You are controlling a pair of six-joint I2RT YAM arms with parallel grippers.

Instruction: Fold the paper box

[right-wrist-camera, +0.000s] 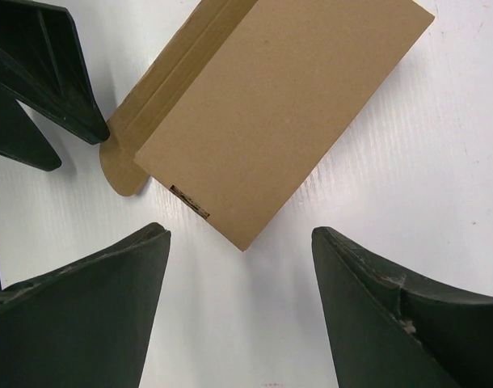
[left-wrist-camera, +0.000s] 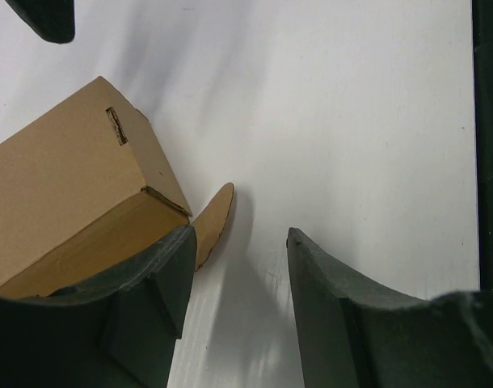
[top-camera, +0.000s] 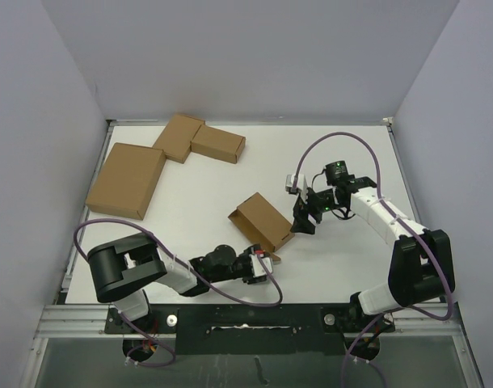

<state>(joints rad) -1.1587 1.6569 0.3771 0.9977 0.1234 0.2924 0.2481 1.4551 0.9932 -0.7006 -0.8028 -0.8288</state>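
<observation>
Box (top-camera: 261,220) at tabletop (top-camera: 198,186) centre; both claws spread, empty.
Long axis runs diagonally, far-left to near-right; left claw (left-wrist-camera: 240,242) just beside its near-right end, right claw (right-wrist-camera: 238,238) faces that end's corner.

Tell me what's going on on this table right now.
Two robot arms are working on a small brown paper box in the middle of the table. The left gripper is at its near end and the right gripper at its right side. Both are open and neither grips it. A rounded tab sticks out at one end. Other brown cartons lie at the far left.
</observation>
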